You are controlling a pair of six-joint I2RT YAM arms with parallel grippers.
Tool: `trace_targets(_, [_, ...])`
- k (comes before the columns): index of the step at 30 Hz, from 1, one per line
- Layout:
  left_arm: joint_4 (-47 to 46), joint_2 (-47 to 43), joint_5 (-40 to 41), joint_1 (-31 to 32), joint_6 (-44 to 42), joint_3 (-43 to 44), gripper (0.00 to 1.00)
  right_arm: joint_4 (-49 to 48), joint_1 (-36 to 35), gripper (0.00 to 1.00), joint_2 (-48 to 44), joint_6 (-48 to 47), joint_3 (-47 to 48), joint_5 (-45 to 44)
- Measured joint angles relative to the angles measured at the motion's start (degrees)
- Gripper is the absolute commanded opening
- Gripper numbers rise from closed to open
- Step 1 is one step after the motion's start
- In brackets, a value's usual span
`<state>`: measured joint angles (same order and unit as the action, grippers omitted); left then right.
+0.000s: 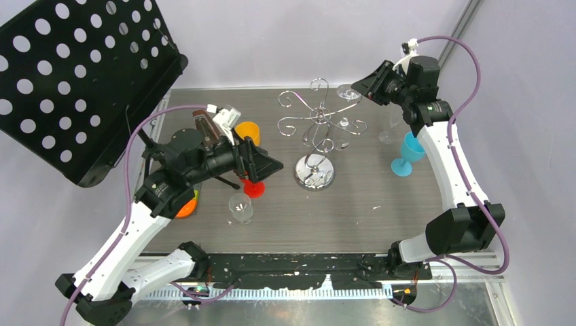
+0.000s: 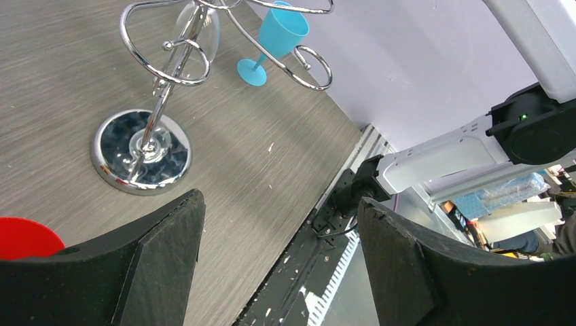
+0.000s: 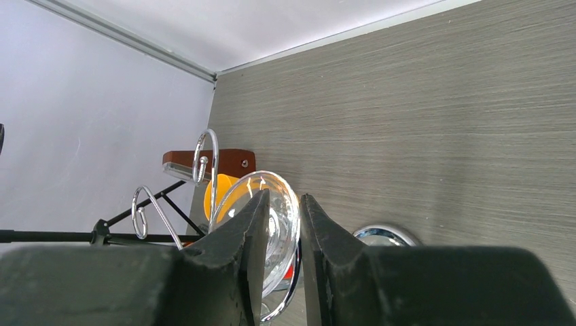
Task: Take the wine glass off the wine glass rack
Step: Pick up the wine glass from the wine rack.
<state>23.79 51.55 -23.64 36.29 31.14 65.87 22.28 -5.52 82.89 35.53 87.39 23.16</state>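
The chrome wine glass rack (image 1: 315, 129) stands mid-table on its round mirrored base (image 2: 142, 149). A clear wine glass hangs upside down from its far right arm, foot (image 1: 349, 92) uppermost; its bowl shows in the left wrist view (image 2: 204, 34). My right gripper (image 1: 361, 87) is at that foot. In the right wrist view the gripper (image 3: 284, 197) is closed narrowly on the foot disc (image 3: 282, 231), beside a rack scroll (image 3: 212, 170). My left gripper (image 1: 272, 165) is open and empty, left of the rack base, and its jaws (image 2: 280, 204) stand wide apart.
A red goblet foot (image 1: 254, 188) and an orange cup (image 1: 248, 130) sit by the left gripper. A clear glass (image 1: 240, 207) stands in front of them. A blue goblet (image 1: 407, 153) and another clear glass (image 1: 388, 129) stand at the right. A black perforated stand (image 1: 75, 81) is at far left.
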Motion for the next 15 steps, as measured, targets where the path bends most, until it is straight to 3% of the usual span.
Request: trace_targets(15, [-0.22, 1.73, -0.46, 0.0, 0.39, -0.46, 0.81, -0.07, 0.02, 0.31, -0.59, -0.09, -0.2, 0.52])
